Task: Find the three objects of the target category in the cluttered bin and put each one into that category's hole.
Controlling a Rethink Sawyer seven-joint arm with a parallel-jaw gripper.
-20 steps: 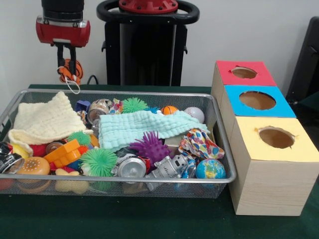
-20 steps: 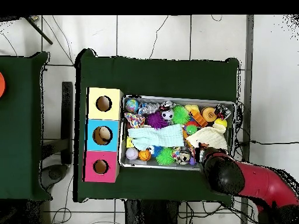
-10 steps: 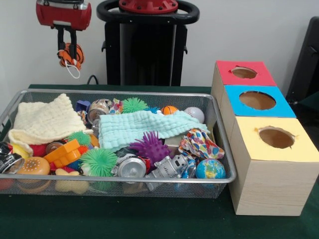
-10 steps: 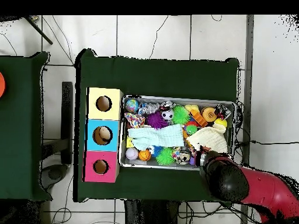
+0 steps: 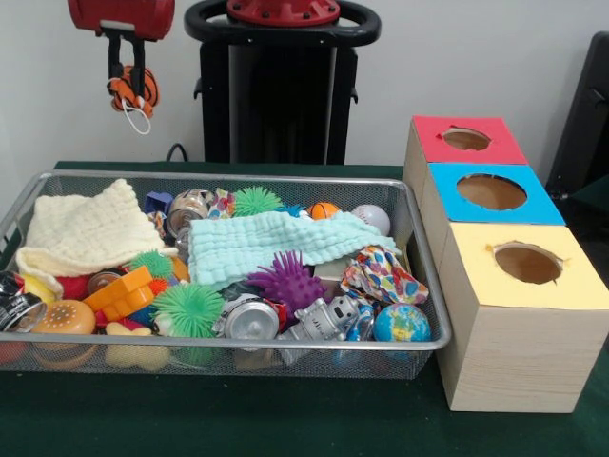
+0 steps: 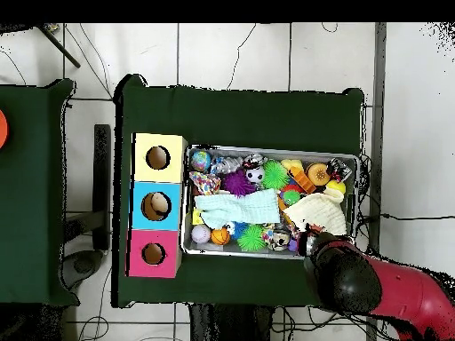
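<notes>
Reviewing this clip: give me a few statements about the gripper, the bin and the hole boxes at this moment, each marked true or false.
1. The gripper is shut on a small orange toy, raised well above the wire bin. True.
2. The yellow-topped box stands farthest from the camera in the front view. False: it is nearest; the red-topped box is farthest.
3. A light green cloth lies over toys in the middle of the bin. True.
4. The cream knitted cloth hangs from the gripper. False: it lies in the bin.
5. The globe-patterned ball sits in the bin's corner nearest the yellow-topped box. True.
</notes>
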